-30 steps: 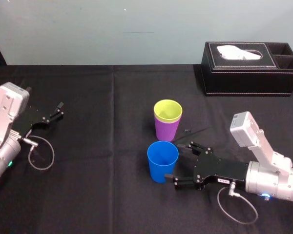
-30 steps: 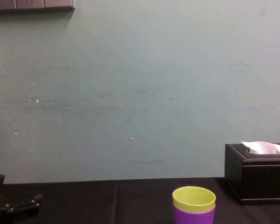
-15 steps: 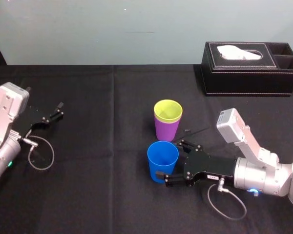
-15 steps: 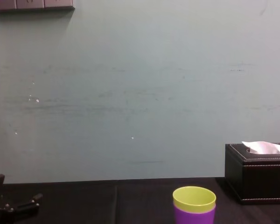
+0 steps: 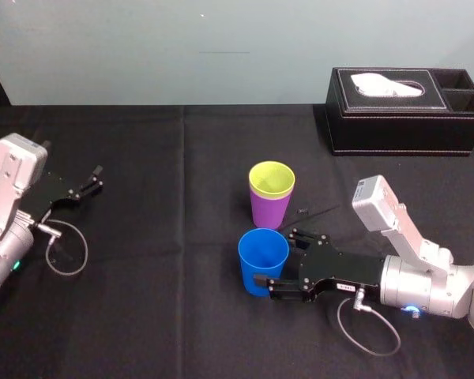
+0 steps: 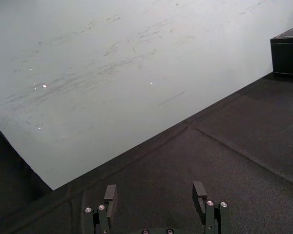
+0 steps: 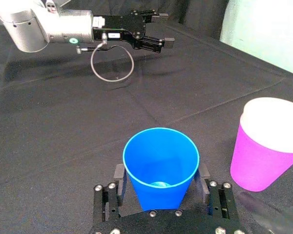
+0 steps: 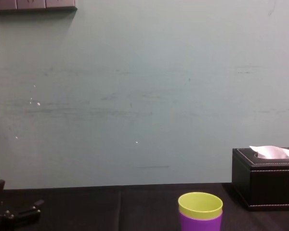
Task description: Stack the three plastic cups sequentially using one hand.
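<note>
Right tool (image 5: pixel 275 257) straddles one blue cup (image 5: pixel 262 254); yellow-green cup (image 5: pixel 271 178) nests in purple cup (image 5: pixel 268 211).

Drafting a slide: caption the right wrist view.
Open right end effector straddles blue cup beside purple cup; left end effector parked beyond.

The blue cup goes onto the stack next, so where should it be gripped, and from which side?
Probably its side wall, pinched across, coming in level from the robot's right. The blue cup stands upright with smooth, tapered walls; the open right gripper straddles it so. The left gripper sits parked, far left.
</note>
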